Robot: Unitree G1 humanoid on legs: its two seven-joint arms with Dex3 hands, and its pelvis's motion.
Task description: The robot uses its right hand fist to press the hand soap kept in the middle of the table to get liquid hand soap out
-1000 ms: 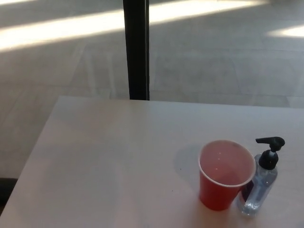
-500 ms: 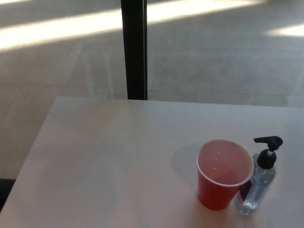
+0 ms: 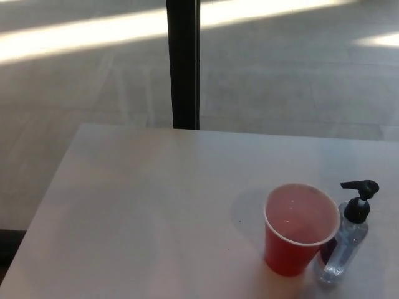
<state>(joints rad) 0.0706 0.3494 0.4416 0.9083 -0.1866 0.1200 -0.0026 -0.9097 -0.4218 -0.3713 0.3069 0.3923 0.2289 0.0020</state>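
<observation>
A clear hand soap bottle (image 3: 346,249) with a black pump head (image 3: 360,189) stands upright on the pale counter (image 3: 149,212), toward its near right corner. Just to the bottle's left, touching or nearly so, stands a red cup (image 3: 298,229), open end up. The pump's spout points left, over the cup's rim. Neither robot hand shows, so their state cannot be told. A black post (image 3: 183,62) rises beyond the counter's far edge, over a sunlit floor (image 3: 299,68).
</observation>
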